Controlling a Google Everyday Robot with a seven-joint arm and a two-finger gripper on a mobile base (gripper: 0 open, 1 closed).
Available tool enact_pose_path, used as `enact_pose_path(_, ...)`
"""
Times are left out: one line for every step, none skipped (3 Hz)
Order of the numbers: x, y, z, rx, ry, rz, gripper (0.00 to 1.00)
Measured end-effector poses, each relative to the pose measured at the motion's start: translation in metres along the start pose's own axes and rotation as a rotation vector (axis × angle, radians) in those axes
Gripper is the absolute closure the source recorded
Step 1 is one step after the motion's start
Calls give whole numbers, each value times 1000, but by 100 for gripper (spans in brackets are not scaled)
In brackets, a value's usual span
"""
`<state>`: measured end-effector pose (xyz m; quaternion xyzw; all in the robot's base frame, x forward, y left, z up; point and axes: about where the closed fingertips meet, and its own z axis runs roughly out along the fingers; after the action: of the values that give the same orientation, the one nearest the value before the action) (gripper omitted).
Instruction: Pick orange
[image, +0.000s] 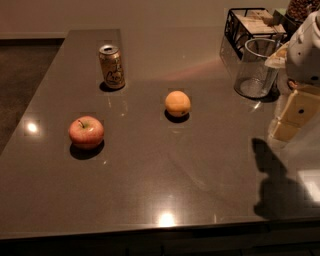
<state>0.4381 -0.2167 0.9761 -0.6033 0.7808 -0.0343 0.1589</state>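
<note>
Setting: dim grey worktop (150, 190), glossy, dotted with spots of reflected light, seen from the front and above.

Orange (177, 103): resting free near the middle of the worktop, touching nothing, on its own small shadow.

Hand (292, 120): at the right edge of the view, pale cream below a white arm, raised off the worktop, just in front of the clear glass (255, 67); spread wide open.

Direction: orange to the left of the hand in the view and slightly farther back, well apart, with only bare worktop between.

Long axis: none to speak of; near-round, so probably no better side for a grasp.

Nearer arm: one arm only, no choice to make.

Neighbours: apple (86, 132) well to the orange's left and nearer the front edge; drink can (111, 66) upright, behind and to the left; both well apart from the orange and off the likely line of reach.

Count: one orange, one apple, one drink can, one clear glass, one wire basket (252, 25) at the back right, one hand.

Step, as judged: reach toward the orange not yet made, fruit not yet lifted.

Next move, as judged: leftward travel across open worktop, then descent over the orange, keeping clear of the glass close by.

Risk, as judged: round fruit liable to roll on the slick top if nudged off-centre.
</note>
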Motion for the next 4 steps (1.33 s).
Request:
enact_pose_path(0,0,0,0,0,0,0)
enact_pose_path(-11,-11,6,-13,-13,-1,0)
enact_pose_path(-28,-29,21,-28,-73,24,0)
enact_pose_path(-58,-47,45,-48,-144,46,0)
